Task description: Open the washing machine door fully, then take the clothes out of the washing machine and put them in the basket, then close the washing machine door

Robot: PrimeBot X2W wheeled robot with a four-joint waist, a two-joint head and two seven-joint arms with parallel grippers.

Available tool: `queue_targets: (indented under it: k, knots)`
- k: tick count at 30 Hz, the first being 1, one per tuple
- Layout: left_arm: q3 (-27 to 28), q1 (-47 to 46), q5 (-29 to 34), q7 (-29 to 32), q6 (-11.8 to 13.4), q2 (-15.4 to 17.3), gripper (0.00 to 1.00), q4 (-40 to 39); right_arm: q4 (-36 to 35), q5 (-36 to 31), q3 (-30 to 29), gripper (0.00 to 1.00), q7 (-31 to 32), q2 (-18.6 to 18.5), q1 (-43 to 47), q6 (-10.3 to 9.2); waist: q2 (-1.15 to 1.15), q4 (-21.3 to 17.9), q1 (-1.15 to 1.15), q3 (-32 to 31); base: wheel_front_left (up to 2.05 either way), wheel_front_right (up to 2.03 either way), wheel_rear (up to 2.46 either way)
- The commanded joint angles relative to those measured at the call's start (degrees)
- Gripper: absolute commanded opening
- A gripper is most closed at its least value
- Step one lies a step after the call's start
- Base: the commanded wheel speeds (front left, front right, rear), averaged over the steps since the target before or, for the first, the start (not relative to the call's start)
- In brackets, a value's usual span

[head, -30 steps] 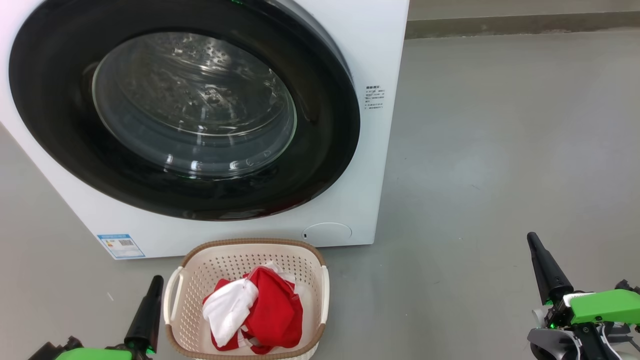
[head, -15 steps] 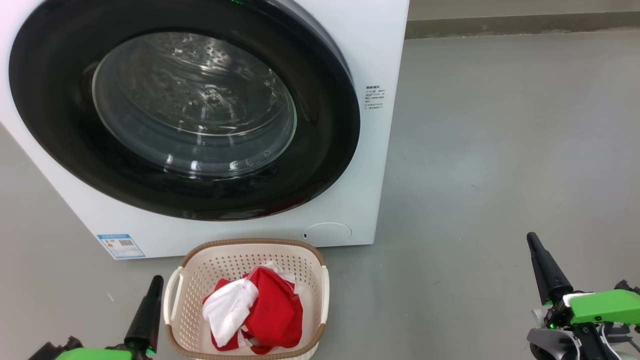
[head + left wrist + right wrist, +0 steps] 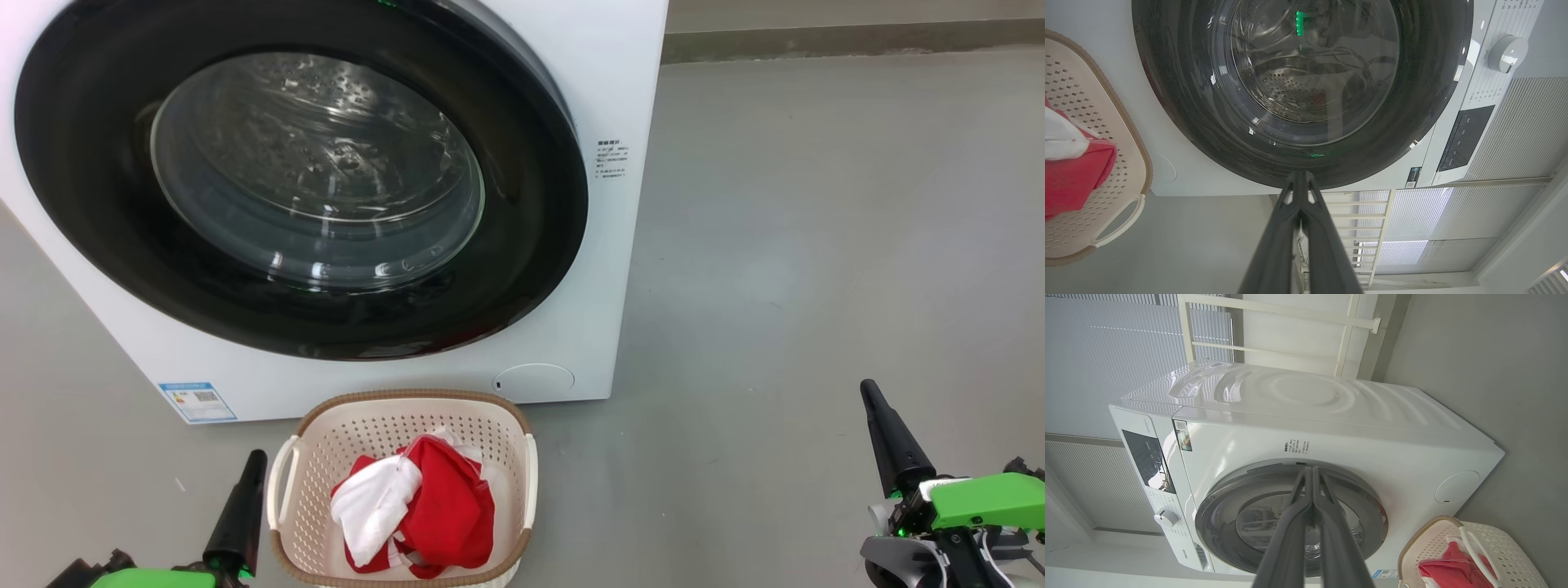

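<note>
Clothes (image 3: pixel 424 506) lie in the basket (image 3: pixel 408 397) before the washing machine (image 3: pixel 620 82), door (image 3: pixel 522 245) apparently shut; left gripper (image 3: pixel 255 461) and right gripper (image 3: pixel 872 396) are clenched empty, the left close enough to knock the basket.

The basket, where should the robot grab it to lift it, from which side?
Probably the basket's left white handle, from the robot's left: it loops clear of the perforated wall, leaving a finger gap, and the left pincer is beside it.

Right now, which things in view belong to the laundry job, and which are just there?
Job: washing machine, washing machine door (closed), clothes, basket holding them.
Just there: blue label sticker, round flap, control dial, white railing.
</note>
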Motion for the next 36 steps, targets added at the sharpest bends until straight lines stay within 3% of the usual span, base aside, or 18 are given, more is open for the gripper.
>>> queue_targets:
  k: [1, 36]
  knots:
    - [1.7, -2.3, -0.4, 0.3, -0.3, 0.5, 0.00, -1.5, -1.7, 0.1, 1.0, 0.00, 0.4, -0.5, -2.4, 0.02, 0.00, 0.0, 0.00, 0.0, 0.00, 0.00, 0.00]
    - [1.7, -2.3, -0.4, 0.3, -0.3, 0.5, 0.00, -1.5, -1.7, 0.1, 1.0, 0.00, 0.4, -0.5, -2.4, 0.02, 0.00, 0.0, 0.00, 0.0, 0.00, 0.00, 0.00]
